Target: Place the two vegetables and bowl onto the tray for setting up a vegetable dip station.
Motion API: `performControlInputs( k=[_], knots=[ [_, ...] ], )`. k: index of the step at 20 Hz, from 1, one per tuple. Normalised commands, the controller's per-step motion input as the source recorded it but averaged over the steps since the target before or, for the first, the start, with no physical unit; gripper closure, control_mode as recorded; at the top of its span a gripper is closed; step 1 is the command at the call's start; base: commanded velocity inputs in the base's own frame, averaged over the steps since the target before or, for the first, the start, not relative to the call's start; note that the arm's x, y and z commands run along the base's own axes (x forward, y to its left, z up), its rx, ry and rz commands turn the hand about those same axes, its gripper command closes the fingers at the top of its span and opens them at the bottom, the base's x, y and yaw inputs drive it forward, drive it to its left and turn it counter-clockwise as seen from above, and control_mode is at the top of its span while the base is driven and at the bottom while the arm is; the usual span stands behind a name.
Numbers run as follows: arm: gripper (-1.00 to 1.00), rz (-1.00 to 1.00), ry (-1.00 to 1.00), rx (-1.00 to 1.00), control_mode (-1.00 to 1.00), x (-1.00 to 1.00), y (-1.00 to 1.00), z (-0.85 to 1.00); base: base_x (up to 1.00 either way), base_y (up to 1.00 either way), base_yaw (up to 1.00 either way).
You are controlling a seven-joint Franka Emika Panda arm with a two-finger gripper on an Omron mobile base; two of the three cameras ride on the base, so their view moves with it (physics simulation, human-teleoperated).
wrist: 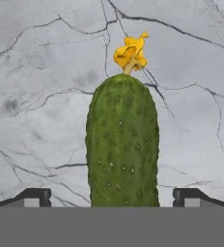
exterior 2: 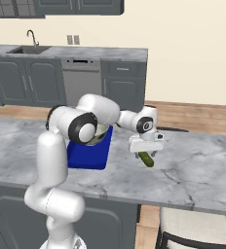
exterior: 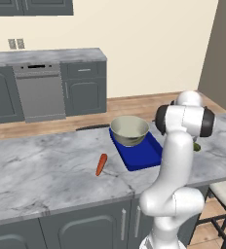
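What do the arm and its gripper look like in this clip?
The arm is glossy white, built of rounded tubular links with dark grey bands and round caps at the joints. The gripper has a white boxy hand with two small dark fingers; their tips show pale grey pads in the hand view. No cables or markings are visible.

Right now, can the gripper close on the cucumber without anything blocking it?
Probably yes. The gripper is open with a fingertip on each side of the cucumber, which lies alone on the bare countertop.
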Motion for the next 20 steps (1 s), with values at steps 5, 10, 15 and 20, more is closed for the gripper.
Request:
performControlInputs(
  k=[5, 10, 15, 20],
  knots=[
    [-1.0, 0.0, 0.0, 0.0, -1.0, 0.11, -0.09, -0.1, 0.0, 0.0, 0.0],
    [-1.0, 0.0, 0.0, 0.0, -1.0, 0.0, -0.03, -0.21, 0.0, 0.0, 0.0],
    [-1.0, 0.0, 0.0, 0.0, -1.0, 0.0, 0.0, -0.21, 0.0, 0.0, 0.0],
    [-1.0, 0.0, 0.0, 0.0, -1.0, 0.0, 0.0, -0.12, 0.0, 0.0, 0.0]
  ],
)
